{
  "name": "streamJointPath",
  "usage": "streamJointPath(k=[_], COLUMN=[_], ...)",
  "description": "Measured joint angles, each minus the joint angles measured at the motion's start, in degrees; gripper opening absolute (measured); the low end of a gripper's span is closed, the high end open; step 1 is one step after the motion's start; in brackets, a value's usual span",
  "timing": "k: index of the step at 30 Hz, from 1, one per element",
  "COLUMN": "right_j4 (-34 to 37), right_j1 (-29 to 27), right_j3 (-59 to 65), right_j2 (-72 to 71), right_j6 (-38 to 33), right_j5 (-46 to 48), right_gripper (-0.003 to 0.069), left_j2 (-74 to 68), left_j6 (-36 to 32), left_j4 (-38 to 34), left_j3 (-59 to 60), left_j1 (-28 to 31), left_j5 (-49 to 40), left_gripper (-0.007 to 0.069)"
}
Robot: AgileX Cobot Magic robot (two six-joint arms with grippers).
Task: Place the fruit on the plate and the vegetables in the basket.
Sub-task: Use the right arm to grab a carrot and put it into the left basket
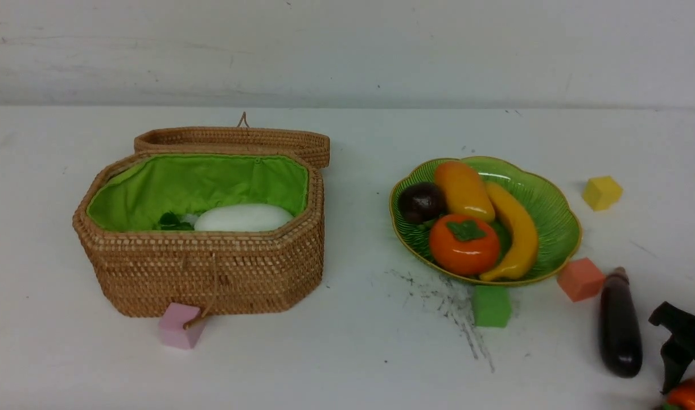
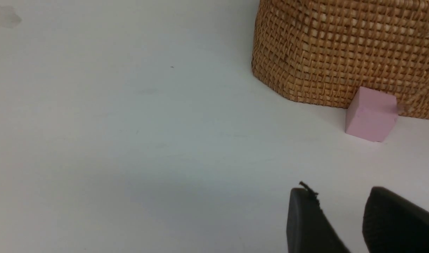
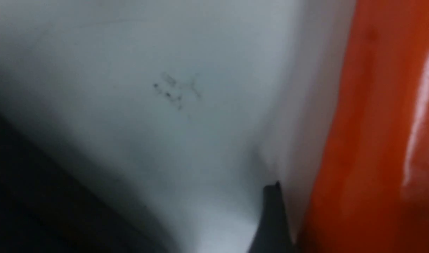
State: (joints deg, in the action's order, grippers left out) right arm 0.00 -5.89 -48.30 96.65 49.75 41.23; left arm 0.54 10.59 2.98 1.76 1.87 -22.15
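The green plate [image 1: 555, 208] holds the fruit: persimmon [image 1: 464, 245], mangosteen [image 1: 421, 202], mango [image 1: 464, 191] and banana [image 1: 518, 230]. The open basket [image 1: 210, 267] holds the white radish [image 1: 243, 218]. The eggplant [image 1: 620, 327] lies on the table at the right. My right gripper [image 1: 674, 370] reaches down at the red-orange pepper [image 1: 691, 394] in the near right corner. In the right wrist view the pepper [image 3: 372, 140] fills the space beside one finger [image 3: 272, 218]; the other finger is hidden. My left gripper [image 2: 339, 193] hangs open and empty above bare table near the basket [image 2: 340, 49].
Foam cubes lie about: pink [image 1: 179, 326] against the basket's front, green [image 1: 491, 306] and salmon [image 1: 580, 279] by the plate's near rim, yellow [image 1: 601, 192] behind it. The basket lid [image 1: 233, 139] stands open at the back. Dark scuff marks [image 1: 449, 302] streak the table.
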Motion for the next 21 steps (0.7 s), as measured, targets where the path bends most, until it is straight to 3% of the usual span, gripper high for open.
streamJointPath(k=[1, 10, 15, 19, 21], right_j4=[0.00, -5.05, -8.17, -7.44, -5.59], right_j1=[0.00, 0.00, 0.05, 2.36, 7.10], right_j3=[0.05, 0.62, -5.96, -11.85, -16.85], right_j2=[-0.06, -7.39, -17.21, -20.15, -20.47], right_j6=[0.00, 2.06, 4.38, 0.83, -4.72], right_j5=[-0.08, -2.29, -7.95, -10.68, -11.06], right_gripper=[0.0393, 0.0397, 0.0397, 0.0397, 0.0397], left_j2=[0.00, 0.00, 0.00, 0.00, 0.00], left_j6=[0.00, 0.00, 0.00, 0.00, 0.00], left_j4=[0.00, 0.00, 0.00, 0.00, 0.00], left_j3=[0.00, 0.00, 0.00, 0.00, 0.00], left_j1=[0.00, 0.00, 0.00, 0.00, 0.00], left_j5=[0.00, 0.00, 0.00, 0.00, 0.00], left_gripper=[0.0238, 0.0238, 0.0238, 0.0238, 0.0238])
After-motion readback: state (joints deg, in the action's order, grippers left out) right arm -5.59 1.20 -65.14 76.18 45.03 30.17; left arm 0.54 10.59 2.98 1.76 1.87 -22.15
